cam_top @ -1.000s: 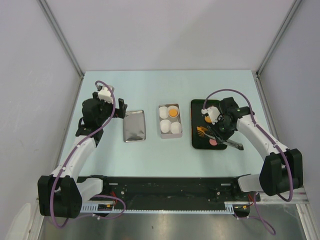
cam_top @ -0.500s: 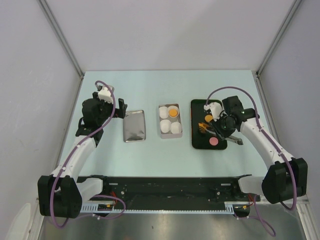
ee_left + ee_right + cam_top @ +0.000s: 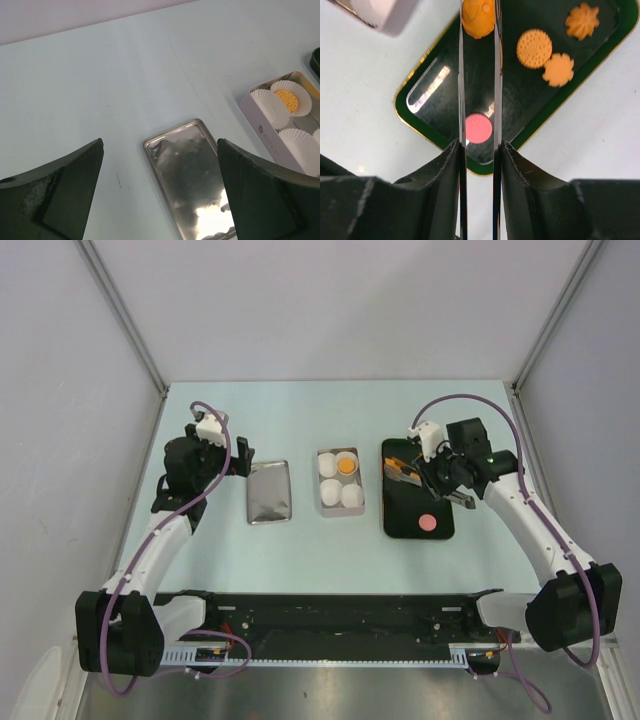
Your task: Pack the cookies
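While right hand [image 3: 429,486] grips orange cookie [image 3: 478,19], pink cookie [image 3: 479,128] lies in tray [image 3: 530,102].

Bright, even overhead light on the pale blue tabletop [image 3: 300,420].
Glare flares on the shiny silver metal tray [image 3: 200,200] and glossy dark green tray [image 3: 427,87]; shadows are faint; the round orange cookie [image 3: 478,17] looks soft.

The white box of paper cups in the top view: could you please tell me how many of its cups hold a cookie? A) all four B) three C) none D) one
D: in the white box, only the far-right cup holds an orange cookie; the other three cups show only white paper.
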{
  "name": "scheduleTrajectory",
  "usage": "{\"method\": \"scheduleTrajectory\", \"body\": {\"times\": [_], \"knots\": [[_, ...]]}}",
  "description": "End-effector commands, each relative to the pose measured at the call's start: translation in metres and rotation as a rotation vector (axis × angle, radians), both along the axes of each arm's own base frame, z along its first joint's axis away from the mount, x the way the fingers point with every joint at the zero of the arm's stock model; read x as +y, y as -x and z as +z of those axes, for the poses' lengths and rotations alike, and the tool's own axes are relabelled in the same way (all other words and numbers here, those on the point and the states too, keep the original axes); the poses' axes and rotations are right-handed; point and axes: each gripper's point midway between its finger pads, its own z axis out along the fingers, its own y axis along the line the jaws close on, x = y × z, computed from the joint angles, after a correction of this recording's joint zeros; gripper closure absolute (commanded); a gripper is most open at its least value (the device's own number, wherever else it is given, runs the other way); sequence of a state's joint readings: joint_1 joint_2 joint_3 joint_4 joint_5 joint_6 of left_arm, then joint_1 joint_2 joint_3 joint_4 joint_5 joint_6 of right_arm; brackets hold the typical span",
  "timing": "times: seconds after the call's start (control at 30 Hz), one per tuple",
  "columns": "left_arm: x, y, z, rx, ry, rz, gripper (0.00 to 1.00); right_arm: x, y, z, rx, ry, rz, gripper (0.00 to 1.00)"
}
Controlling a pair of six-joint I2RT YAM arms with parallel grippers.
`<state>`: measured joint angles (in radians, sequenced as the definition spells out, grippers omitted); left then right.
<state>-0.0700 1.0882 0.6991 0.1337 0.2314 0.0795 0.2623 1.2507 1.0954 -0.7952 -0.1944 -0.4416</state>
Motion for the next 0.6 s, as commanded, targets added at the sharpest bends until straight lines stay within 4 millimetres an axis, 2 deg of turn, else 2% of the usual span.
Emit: {"method": "scheduleTrajectory", "body": {"times": [0.0, 0.27, 0.57], "knots": [[-0.004, -0.002, 0.010, -0.047, -0.009, -0.019, 0.00, 0.031, -0.027, 0.044, -0.154, -0.101, 0.045, 0.73], [-0.003, -0.003, 0.008, -0.041, -0.013, -0.017, 0.00, 0.071, -0.044, 0.056, -0.207, -0.141, 0.122, 0.73], [-0.002, -0.005, 0.003, -0.030, -0.021, -0.014, 0.00, 0.110, -0.069, 0.047, -0.234, -0.160, 0.181, 0.73]]}}
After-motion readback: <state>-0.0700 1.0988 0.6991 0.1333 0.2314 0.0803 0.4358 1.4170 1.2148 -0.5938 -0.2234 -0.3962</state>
